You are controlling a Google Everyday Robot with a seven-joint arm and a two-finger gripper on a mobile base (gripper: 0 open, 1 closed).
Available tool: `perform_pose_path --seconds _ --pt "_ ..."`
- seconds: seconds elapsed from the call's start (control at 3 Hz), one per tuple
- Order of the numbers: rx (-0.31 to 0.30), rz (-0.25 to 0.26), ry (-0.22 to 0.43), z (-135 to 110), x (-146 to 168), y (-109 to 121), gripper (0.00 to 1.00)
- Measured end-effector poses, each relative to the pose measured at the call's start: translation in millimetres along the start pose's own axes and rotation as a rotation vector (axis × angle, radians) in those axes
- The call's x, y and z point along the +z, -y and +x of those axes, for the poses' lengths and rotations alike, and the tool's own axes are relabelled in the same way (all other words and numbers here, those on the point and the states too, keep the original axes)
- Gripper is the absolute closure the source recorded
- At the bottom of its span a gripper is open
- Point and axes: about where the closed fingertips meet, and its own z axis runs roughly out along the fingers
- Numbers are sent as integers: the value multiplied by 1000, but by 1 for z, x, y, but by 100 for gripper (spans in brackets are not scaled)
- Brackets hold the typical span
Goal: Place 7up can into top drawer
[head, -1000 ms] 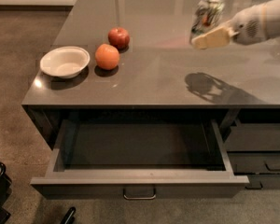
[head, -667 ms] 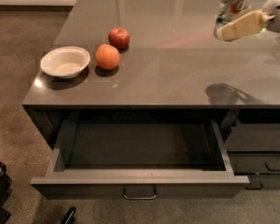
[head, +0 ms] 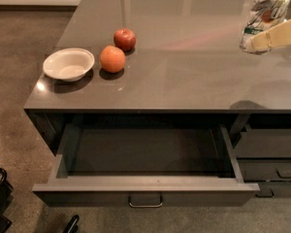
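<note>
7up can (head: 265, 11) is up in the air at the far right, over the back-right part of the table (head: 194, 76) and not touching it. It's tilted a bit, with the green lettering and red spot facing the camera. The gripper (head: 260, 40) has it, reaching in from the right edge of the view. Its cream-coloured fingers (head: 281, 33) are clamped on the lower part of the can; one lies across the front and the other doesn't show. So the can is well apart from the top drawer (head: 87, 190), which sits pulled out at the front of the table, lower centre. The drawer's flat front panel faces the camera, with a small metal bar handle (head: 145, 201) in the middle. A dark shadow (head: 246, 105) falls on the table near its front edge, over toward the right. On the left side of the table there's a white bowl (head: 68, 65) by the corner and an orange (head: 112, 58) just beside it to the right. A red apple (head: 125, 39) sits just behind the orange, close, but whether they touch is hard to say. Right of the open drawer are narrower grey drawers (head: 269, 152), shut, stacked under the table. Brownish floor (head: 19, 42) on the left.
</note>
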Motion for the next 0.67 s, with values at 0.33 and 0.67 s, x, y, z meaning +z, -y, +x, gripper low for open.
perform_pose_path --seconds 0.33,0.67 --pt "38 -36 -16 19 15 -8 100" --pt "57 -59 -25 44 32 -29 100"
